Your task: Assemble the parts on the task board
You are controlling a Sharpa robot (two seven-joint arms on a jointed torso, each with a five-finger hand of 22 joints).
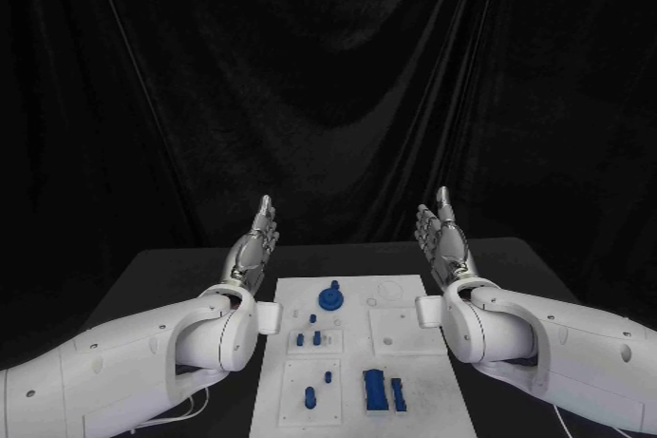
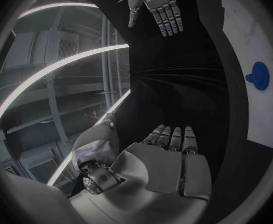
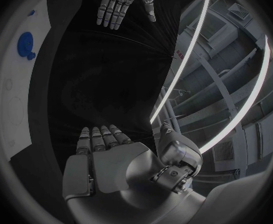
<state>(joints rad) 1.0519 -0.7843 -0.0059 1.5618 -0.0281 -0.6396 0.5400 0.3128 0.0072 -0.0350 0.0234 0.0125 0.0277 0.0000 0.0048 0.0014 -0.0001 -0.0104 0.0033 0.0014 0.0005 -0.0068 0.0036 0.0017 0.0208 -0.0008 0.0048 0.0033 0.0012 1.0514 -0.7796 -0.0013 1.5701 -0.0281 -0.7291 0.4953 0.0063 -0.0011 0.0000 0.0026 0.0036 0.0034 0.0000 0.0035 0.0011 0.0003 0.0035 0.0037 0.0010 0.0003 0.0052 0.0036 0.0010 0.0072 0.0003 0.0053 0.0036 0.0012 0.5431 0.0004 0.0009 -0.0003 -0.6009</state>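
left robot hand flat, empty | right robot hand likewise (fingers straight) | task board between

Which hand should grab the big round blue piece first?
Probably the left hand. The round part sits on the board's left half, nearer it than the right hand. Both hands are raised, open and empty.

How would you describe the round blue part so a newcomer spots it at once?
Find the white task board in the middle of the table. Near its far edge sits the round blue part, a disc with a knob; its blue neighbours are small pegs or long blocks.
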